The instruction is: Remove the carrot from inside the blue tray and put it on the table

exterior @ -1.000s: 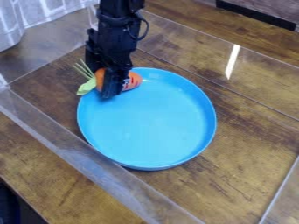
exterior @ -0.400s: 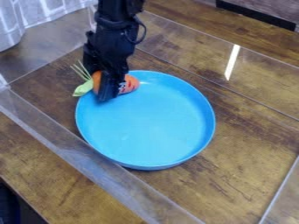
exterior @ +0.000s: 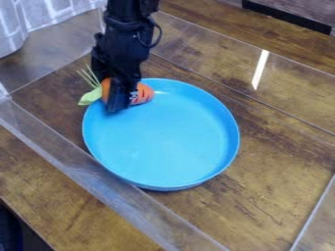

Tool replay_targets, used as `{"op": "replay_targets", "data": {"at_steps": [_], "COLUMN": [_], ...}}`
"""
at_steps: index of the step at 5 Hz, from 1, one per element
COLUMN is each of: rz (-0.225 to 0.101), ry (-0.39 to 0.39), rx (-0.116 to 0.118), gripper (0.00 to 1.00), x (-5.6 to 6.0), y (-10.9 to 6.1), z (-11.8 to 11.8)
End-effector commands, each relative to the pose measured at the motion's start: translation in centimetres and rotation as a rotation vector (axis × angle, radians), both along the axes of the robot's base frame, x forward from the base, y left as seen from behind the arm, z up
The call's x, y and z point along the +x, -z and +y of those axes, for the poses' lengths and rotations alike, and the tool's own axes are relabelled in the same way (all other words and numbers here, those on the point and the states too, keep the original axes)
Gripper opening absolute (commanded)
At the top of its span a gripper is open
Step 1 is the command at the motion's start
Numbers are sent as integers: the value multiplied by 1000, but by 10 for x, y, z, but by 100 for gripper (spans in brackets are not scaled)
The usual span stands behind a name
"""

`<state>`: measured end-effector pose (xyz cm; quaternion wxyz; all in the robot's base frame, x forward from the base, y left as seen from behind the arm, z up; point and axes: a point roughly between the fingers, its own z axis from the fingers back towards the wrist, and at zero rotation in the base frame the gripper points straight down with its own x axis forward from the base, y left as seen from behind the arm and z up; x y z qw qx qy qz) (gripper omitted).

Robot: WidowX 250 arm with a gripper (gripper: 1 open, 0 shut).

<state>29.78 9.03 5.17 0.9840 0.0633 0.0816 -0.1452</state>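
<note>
The blue tray [exterior: 170, 147] lies in the middle of the table [exterior: 281, 88]. At its upper left rim sits the small orange carrot [exterior: 144, 93], with its yellow-green leaves [exterior: 90, 97] hanging out over the rim. My black gripper [exterior: 121, 99] points down onto the carrot. Its fingers stand on either side of the orange body and hide the middle of it. The jaws look closed on the carrot, which rests low at the tray's edge.
A clear plastic barrier runs along the table's left and front sides [exterior: 78, 186]. Bare wood planks lie left of the tray [exterior: 53, 108] and to its right [exterior: 288, 147]. A pale object shows at the top left corner [exterior: 11, 29].
The gripper, carrot and tray have all crept a few pixels to the left. The jaws' opening looks the same.
</note>
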Motion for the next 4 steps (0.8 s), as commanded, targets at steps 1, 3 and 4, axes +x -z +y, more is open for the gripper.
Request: {"op": "replay_targets", "data": {"at_steps": [1,3,4], "rz": [-86,-87,-89], "ry": [37,62,80], "rx": [20,21,21], "gripper": [0,0,0], "x": [5,3,2], "y": [-30,-32,-33], "z": [-4,-11,-17]}}
